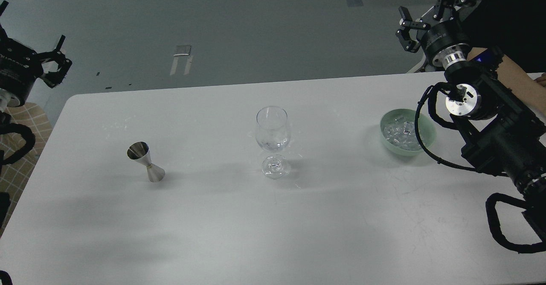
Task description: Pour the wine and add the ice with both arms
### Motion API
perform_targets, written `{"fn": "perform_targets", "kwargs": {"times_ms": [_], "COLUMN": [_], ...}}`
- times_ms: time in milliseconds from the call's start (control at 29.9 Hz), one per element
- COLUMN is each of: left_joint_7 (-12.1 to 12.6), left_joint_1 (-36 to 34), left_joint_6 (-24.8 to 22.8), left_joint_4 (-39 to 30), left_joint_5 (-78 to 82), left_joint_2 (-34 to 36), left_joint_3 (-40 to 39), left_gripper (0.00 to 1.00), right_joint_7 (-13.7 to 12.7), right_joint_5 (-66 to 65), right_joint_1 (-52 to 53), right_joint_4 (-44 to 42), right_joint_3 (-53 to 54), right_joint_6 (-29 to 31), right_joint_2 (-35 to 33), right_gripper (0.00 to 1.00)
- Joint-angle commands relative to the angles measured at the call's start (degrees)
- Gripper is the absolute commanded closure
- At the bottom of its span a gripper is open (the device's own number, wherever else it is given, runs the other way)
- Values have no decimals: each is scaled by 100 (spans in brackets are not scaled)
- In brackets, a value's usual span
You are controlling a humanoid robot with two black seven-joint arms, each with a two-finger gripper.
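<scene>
A clear stemmed glass [273,136] stands upright at the middle of the white table [239,225]. A steel jigger [147,162] stands to its left. A pale green bowl [394,147] at the right holds several clear ice cubes [399,131]. My left gripper [32,27] is open and empty, raised beyond the table's far left corner. My right gripper [426,10] is open and empty, raised beyond the table's far edge, above and behind the bowl. The right arm's cable [420,135] loops in front of the bowl's right side.
A bare human forearm [518,84] rests on the table's far right corner, behind my right arm. A checked tan seat [17,157] stands off the table's left edge. Grey floor lies beyond the table.
</scene>
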Motion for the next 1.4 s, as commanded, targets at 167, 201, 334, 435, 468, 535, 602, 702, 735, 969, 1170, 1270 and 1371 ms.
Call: {"fn": "perform_targets", "kwargs": {"times_ms": [167,201,334,435,468,535,602,702,735,969,1170,1270,1371], "left_joint_7": [-198,-320,-629,-629,-629,-629,-629,-620,-620,-647,-664,-664,-656], "left_joint_1": [-269,-295,-427,-515,-524,-550,-594,-700,-726,-946,-1034,-1051,-1060], "left_joint_6": [31,-21,-153,-154,-145,-171,-171,-180,-180,-180,-136,-136,-136], "left_joint_4": [54,124,212,221,221,221,212,221,221,221,221,221,212], "left_joint_5": [903,1078,1352,1361,1361,1369,1378,1378,1378,1878,2275,2275,2257], "left_joint_2": [-119,-136,-163,-163,-163,-172,-172,-163,-163,-224,-505,-584,-646], "left_joint_3": [881,977,1311,1584,1593,1602,1602,1672,1707,2112,2103,2103,2094], "left_gripper": [7,7,3,3,3,3,2,2,2,2,2,2,2], "right_joint_7": [-3,-3,-3,-3,-3,-3,-3,-3,-3,6,41,41,41], "right_joint_5": [-659,-799,-1168,-1546,-1643,-1924,-2327,-3187,-3365,-5167,-7414,-8092,-8568], "right_joint_1": [-55,-73,-134,-187,-222,-301,-406,-599,-635,-908,-1399,-1662,-1866], "right_joint_4": [504,557,829,1232,1356,1699,2040,2472,2552,3123,3177,3115,2958], "right_joint_3": [-1026,-1157,-1508,-1877,-1957,-2098,-2177,-2213,-2213,-2222,-2230,-2230,-2230], "right_joint_6": [-8,-17,-148,-341,-377,-439,-456,-465,-465,-605,-1369,-1825,-2108], "right_joint_2": [-766,-888,-1240,-1626,-1723,-1996,-2329,-2812,-2919,-3701,-3729,-3693,-3457], "right_gripper": [0,0,0,0,0,0,0,0,0,0,0,0,0]}}
